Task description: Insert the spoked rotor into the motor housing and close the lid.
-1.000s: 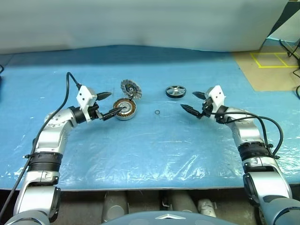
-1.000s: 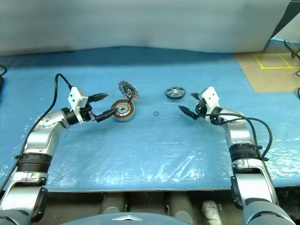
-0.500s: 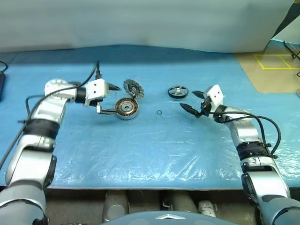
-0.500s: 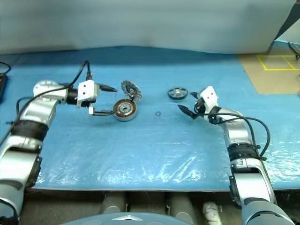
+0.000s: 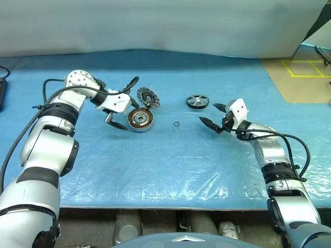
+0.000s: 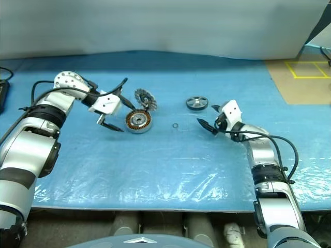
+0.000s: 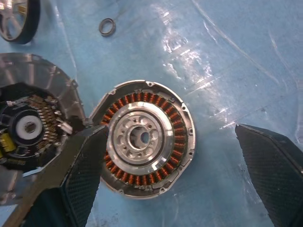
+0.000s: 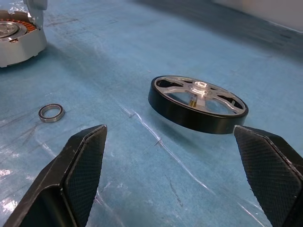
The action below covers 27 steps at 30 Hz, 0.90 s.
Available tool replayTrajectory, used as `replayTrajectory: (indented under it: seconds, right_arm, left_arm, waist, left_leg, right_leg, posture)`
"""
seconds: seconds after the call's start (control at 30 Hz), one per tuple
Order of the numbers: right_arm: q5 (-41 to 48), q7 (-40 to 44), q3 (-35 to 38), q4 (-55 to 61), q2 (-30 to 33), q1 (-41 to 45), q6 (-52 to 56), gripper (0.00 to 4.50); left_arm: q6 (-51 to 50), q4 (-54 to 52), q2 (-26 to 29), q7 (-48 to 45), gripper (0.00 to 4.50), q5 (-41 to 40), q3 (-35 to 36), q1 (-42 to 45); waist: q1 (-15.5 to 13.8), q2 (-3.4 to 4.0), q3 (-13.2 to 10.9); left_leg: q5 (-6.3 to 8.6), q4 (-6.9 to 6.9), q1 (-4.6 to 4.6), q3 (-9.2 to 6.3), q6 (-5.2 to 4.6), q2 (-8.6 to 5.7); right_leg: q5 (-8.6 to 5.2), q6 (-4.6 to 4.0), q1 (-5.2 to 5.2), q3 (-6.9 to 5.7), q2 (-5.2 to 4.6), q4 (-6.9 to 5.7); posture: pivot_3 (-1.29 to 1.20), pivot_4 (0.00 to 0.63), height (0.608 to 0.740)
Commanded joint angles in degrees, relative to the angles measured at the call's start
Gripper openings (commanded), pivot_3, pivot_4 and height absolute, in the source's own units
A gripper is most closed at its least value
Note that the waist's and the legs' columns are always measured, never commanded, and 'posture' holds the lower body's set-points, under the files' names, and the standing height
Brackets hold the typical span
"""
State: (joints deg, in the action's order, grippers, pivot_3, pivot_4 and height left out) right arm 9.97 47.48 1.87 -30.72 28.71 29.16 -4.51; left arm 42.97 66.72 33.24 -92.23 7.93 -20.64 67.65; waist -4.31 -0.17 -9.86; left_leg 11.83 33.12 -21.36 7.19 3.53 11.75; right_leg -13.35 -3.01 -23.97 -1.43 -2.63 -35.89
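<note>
Seen from the head: motor housing point(image 5: 139, 119) lying flat on the blue plastic-covered table point(image 5: 170, 165), left of middle and toward the far edge, its lid point(image 5: 148, 97) tipped up at the far side, ribbed face showing; spoked rotor point(image 5: 196, 101) lying flat well apart to the right, just as near the far edge; small metal ring point(image 5: 177, 124) loose on the sheet between housing and rotor, touching neither; left gripper point(image 5: 123, 103) pointing down beside the housing's left side, fingers spread wide and holding nothing; right gripper point(image 5: 213, 114) roughly level, short of the rotor and to its right, fingers likewise wide apart and empty. Shown closer by the left wrist camera: copper windings ringing a silver centre inside the housing, dark centre and small parts inside the lid, one finger point(image 7: 83, 175) overlapping the housing's rim. Shown by the right wrist camera: rotor's black rim and silver spokes side-on between both fingers but beyond their tips, ring nearer. No readable writing anywhere; yellow tape lines point(image 5: 305, 67) on the bare brown patch at the table's far right corner.
</note>
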Motion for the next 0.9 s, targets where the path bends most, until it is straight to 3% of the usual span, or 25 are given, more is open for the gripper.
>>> replayTrajectory:
  seconds: [0.03, 0.4, 0.67, 0.9]
  right_arm:
    - [1.12, -0.53, 2.12, 2.48, 0.62, -0.81, -1.00, 4.47]
    - [1.29, 0.07, 2.12, 1.46, 0.99, 1.14, -0.82, 4.47]
    - [1.74, 6.57, 1.82, 1.55, 6.18, 6.53, 3.48, 4.47]
    - [1.65, 7.47, 1.23, 2.94, 6.33, 7.57, 5.08, 4.47]
  left_arm:
    - [2.59, 2.18, -0.09, 0.69, 4.50, 2.64, -0.45, 1.88]
    - [3.46, 5.52, -2.44, 2.93, 4.50, 9.41, -2.15, 5.47]
    - [3.58, 6.52, -5.33, 4.90, 4.50, 16.00, -6.52, 7.84]
    - [3.53, 7.54, -7.71, 8.89, 4.50, 19.60, -8.17, 9.96]
  waist:
    - [-0.13, 0.00, 0.00]
    - [-1.15, -0.01, -0.01]
    - [-1.36, -0.05, -0.03]
    - [-1.35, -0.15, -0.09]
  left_leg:
    - [0.00, 0.00, -0.01, -0.01, 0.00, 0.00]
    - [0.00, 0.02, 0.00, -0.02, 0.00, 0.00]
    - [0.00, 0.04, -0.09, -0.04, 0.00, -0.02]
    - [0.00, 0.07, -0.11, -0.08, 0.00, -0.03]
  right_leg:
    - [0.00, 0.00, 0.00, 0.00, 0.00, 0.01]
    - [0.01, 0.02, 0.00, -0.02, -0.01, -0.01]
    - [0.02, 0.03, 0.00, -0.02, -0.01, -0.01]
    - [0.02, 0.04, 0.00, -0.03, 0.01, -0.04]
  posture:
    - [0.00, 0.150, 0.740]
    - [0.00, 0.150, 0.740]
    - [0.00, 0.150, 0.740]
    - [0.00, 0.150, 0.740]
